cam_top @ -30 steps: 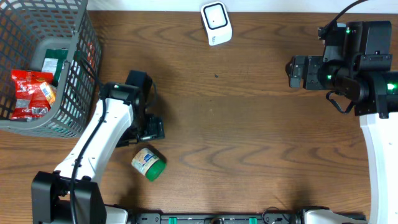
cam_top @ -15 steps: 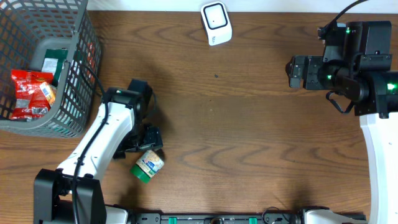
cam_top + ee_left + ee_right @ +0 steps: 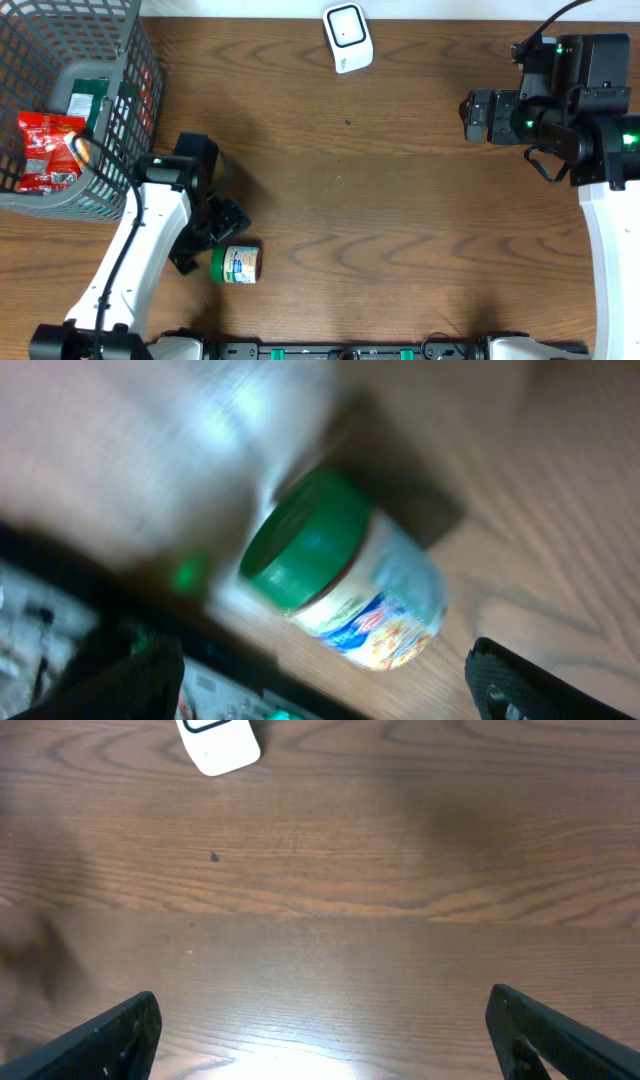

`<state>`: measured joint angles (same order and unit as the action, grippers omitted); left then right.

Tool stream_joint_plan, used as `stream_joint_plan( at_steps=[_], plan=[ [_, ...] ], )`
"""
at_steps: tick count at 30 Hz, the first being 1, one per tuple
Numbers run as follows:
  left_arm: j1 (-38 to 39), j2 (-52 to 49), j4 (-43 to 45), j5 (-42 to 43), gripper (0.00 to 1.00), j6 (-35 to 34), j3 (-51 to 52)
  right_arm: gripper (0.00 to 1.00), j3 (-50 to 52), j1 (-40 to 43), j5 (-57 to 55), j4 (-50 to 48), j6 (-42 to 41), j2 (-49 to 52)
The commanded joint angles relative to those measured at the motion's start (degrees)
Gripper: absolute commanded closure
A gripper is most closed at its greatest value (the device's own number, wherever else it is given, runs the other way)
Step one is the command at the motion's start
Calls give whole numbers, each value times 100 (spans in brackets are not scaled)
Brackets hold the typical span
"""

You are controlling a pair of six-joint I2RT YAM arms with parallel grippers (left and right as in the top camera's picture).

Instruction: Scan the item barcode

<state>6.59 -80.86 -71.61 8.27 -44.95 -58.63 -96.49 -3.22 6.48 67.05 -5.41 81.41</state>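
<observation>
- The jar (image 3: 236, 265) lies on its side near the front edge of the worktop (image 3: 400, 200), left of centre, with its green lid (image 3: 305, 540) turned toward the left edge.
- My left fingers (image 3: 525, 685) stand wide apart above it, clamped on nothing. The wrist view is blurred, but neither tip touches it.
- The white scanner (image 3: 347, 37) sits at the far edge, well apart from the jar.
- My right fingers (image 3: 560, 1035) are spread wide over bare wood near the right edge, holding nothing.
- A grey basket (image 3: 135, 110) holding red packets (image 3: 45, 150) fills the far left corner.
</observation>
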Motion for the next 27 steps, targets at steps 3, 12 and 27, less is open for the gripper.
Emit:
stream_joint_plan(
  at_steps=[3,12,27],
  plan=[
    [92,44,-531,-11,2,-2376,203,1,-79,24,24,7,35,37],
    [120,39,485,31,2,-3399,892,1,-79,24,24,7,35,37],
    [-153,37,1419,-411,2,-3613,1556,1,-79,24,24,7,35,37]
  ],
)
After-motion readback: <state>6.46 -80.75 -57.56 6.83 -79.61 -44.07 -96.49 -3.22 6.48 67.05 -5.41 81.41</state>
